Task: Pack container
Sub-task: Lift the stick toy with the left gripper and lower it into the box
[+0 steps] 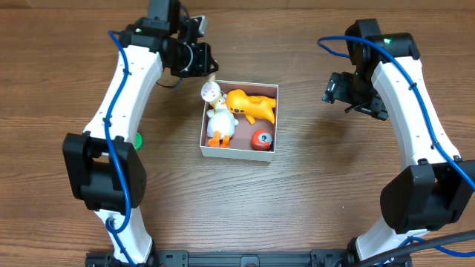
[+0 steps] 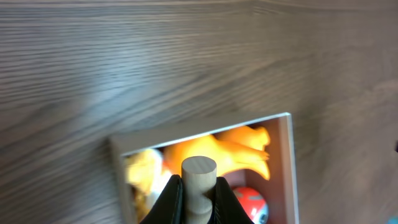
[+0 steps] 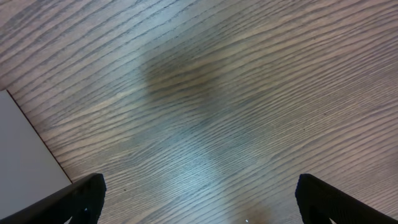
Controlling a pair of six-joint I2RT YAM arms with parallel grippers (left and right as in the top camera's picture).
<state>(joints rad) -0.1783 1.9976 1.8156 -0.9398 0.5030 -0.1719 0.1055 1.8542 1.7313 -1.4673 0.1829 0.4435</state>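
The container [image 1: 236, 153] is a square white-walled box at the table's middle. It holds an orange animal toy [image 1: 251, 105], a white duck toy [image 1: 220, 124] and a red ball [image 1: 260, 139]. My left gripper [image 1: 207, 75] is at the box's far left corner, shut on the wooden handle [image 2: 199, 179] of a toy with a round pastel head [image 1: 211, 91]. The left wrist view shows the box wall [image 2: 290, 163], the orange toy [image 2: 231, 152] and the red ball [image 2: 252, 202] below the handle. My right gripper [image 1: 343, 90] is open and empty, right of the box.
A small green object [image 1: 138, 141] lies on the wooden table beside the left arm. In the right wrist view the open right gripper [image 3: 199, 205] is over bare wood, with a pale corner of the box [image 3: 25, 158] at the left edge.
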